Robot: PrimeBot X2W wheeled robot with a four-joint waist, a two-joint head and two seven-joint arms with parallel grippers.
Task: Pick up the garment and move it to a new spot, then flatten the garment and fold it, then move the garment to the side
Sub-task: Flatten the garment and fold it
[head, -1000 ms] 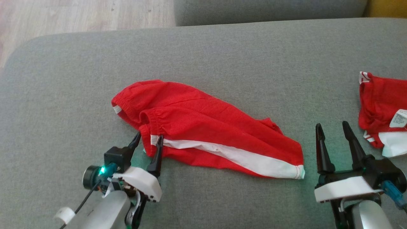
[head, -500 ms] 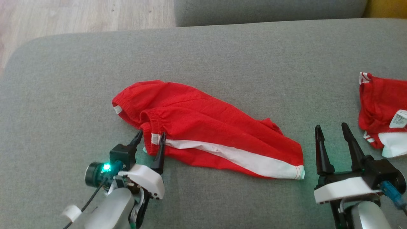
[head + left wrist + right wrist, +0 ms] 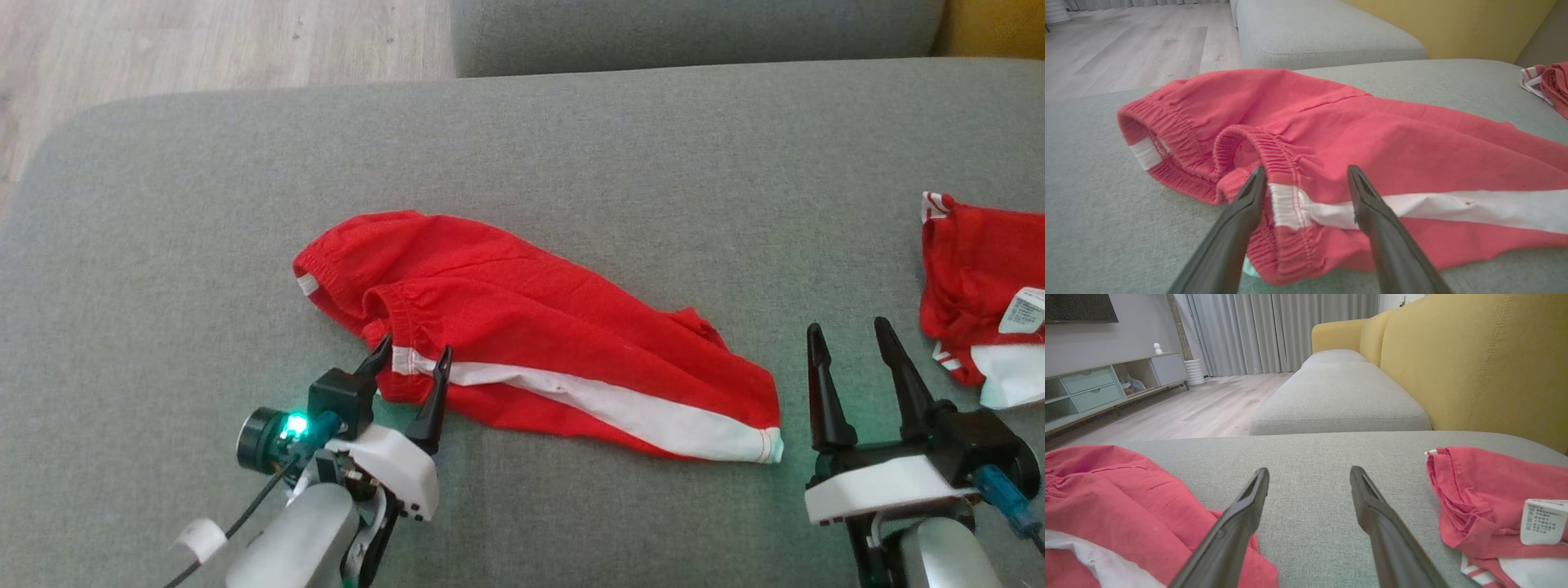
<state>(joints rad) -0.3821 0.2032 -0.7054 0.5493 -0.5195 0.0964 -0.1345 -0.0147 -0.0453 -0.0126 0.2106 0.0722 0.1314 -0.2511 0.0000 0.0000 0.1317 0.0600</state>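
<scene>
The garment (image 3: pixel 539 343) is laid waistband at ten o'clock, hem at four; left pincer (image 3: pixel 414 346) and right pincer (image 3: pixel 847 327) are spread wide, empty.

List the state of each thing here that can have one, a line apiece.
Red shorts: lying rumpled on the gray cushion, not lifted.
Left gripper: open, fingers either side of the shorts' waistband.
Right gripper: open, empty, above bare cushion.
Other red garment: folded at the cushion's right edge, label showing.
</scene>
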